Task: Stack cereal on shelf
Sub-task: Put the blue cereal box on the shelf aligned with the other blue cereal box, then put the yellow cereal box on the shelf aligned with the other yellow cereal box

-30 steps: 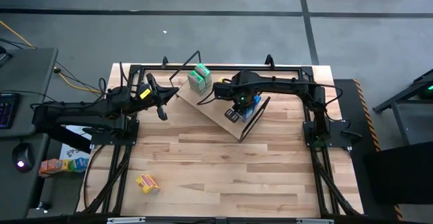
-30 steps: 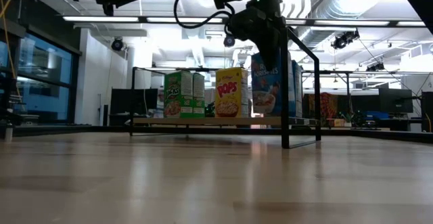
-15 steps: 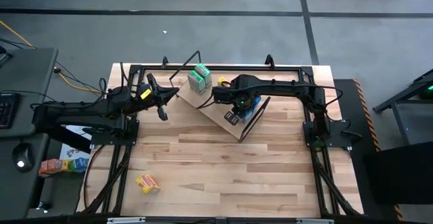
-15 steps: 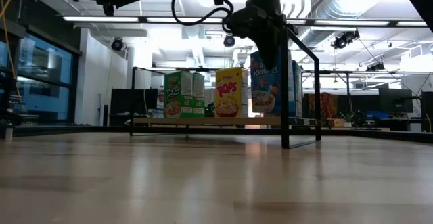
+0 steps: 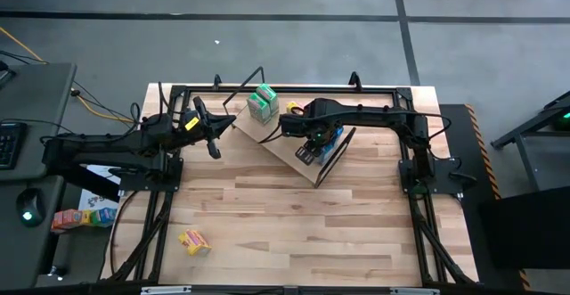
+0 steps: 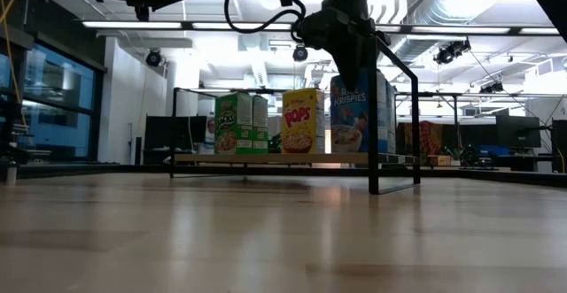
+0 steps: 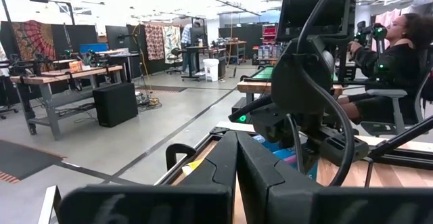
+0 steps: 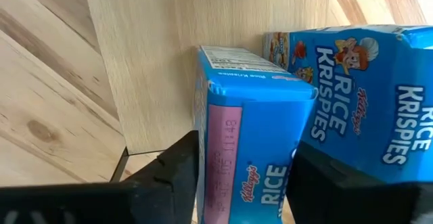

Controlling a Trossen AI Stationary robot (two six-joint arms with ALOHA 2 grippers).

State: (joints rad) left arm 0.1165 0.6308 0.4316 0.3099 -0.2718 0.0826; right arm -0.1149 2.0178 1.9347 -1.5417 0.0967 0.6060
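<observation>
The shelf (image 5: 278, 145) is a light wood board on black wire legs near the table's far edge. On it stand two green cereal boxes (image 5: 262, 103) (image 6: 235, 123), a yellow box (image 6: 303, 120) and two blue boxes. My right gripper (image 5: 312, 141) is above the board, part open around the nearer blue box (image 8: 250, 143) (image 6: 353, 116); the second blue box (image 8: 369, 88) stands right beside it. Another yellow box (image 5: 193, 241) lies on the table near the near left corner. My left gripper (image 5: 212, 142) (image 7: 236, 136) hangs shut left of the shelf, touching nothing. My right gripper has the blue box's upper end (image 8: 223, 136) loosely between its two fingers (image 8: 177, 166), one at each broad face. The fingers come from above, pointing down. The box stands upright with its bottom edge (image 6: 353, 150) on the board, next to the yellow box.
The shelf's black wire end frame (image 6: 394, 125) stands close to the blue boxes. The table's black frame rail (image 5: 294, 87) runs behind the shelf. Bare tabletop (image 5: 303, 233) stretches toward the near edge. A person (image 7: 399, 61) sits beyond the table.
My right gripper has moved slightly toward the table's left and opened partway around the blue box. The box, held just above the board a second ago, now rests upright on it beside the yellow box.
</observation>
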